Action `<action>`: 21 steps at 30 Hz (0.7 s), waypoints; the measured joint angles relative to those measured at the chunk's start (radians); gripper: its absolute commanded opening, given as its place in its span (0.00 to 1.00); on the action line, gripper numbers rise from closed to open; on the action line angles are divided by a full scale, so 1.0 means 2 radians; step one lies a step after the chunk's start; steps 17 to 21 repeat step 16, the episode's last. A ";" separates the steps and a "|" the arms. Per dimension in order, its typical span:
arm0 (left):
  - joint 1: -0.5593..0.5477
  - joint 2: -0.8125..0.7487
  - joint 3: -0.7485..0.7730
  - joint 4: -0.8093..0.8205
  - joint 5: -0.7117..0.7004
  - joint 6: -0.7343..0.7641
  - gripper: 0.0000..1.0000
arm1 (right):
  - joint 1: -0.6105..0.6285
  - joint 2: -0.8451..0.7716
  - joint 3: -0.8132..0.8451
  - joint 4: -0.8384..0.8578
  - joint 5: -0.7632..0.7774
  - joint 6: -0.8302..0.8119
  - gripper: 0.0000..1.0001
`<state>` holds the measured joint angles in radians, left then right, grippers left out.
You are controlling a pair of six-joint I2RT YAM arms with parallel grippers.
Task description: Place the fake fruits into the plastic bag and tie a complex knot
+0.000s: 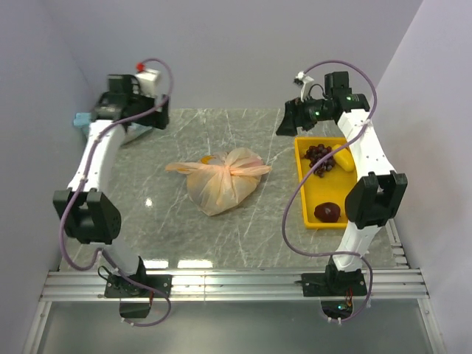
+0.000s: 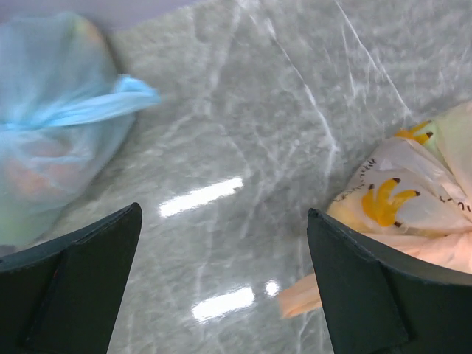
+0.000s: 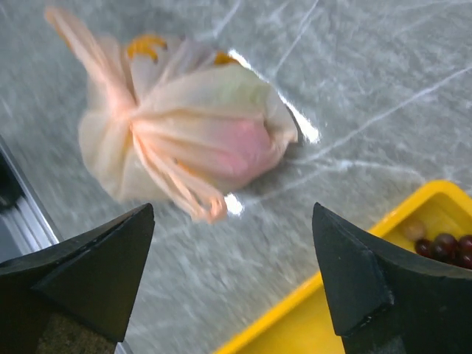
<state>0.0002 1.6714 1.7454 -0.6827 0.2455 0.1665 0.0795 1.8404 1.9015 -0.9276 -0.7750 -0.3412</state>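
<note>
The left gripper [image 2: 223,214] and the right gripper [image 3: 233,214] are hanging with jaws spread wide, gripping nothing, near the bench's far corners. The thin translucent peach-orange plastic bag [image 1: 225,181] is lying mid-bench, bulging with rounded shapes, its handles bunched into a twisted knot [image 3: 133,122]. It is looking light, soft and slippery, so the knot is likely offering the surest hold. By the right edge, a yellow tray [image 1: 301,184] is holding purple grapes [image 1: 318,155], a yellow fruit [image 1: 343,161] and a dark maroon fruit [image 1: 327,212].
</note>
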 measured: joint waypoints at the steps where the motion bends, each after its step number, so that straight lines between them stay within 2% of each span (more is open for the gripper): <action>1: -0.026 0.010 -0.004 0.004 -0.027 -0.004 0.99 | 0.000 0.006 0.005 0.013 -0.002 0.026 0.96; 4: -0.085 0.035 -0.014 0.010 -0.063 -0.018 0.99 | 0.004 0.022 0.007 0.065 0.005 0.094 0.96; 7: -0.112 0.058 -0.016 0.016 -0.071 -0.039 0.99 | 0.014 0.023 -0.027 0.120 0.028 0.141 0.97; 11: -0.112 0.082 -0.016 0.028 -0.069 -0.071 0.99 | 0.043 0.014 -0.109 0.183 0.057 0.173 0.98; 15: -0.109 0.097 -0.016 0.038 -0.065 -0.107 0.99 | 0.074 0.002 -0.168 0.207 0.078 0.182 0.99; 21: -0.108 0.099 -0.016 0.039 -0.064 -0.112 1.00 | 0.079 -0.004 -0.177 0.211 0.079 0.183 0.99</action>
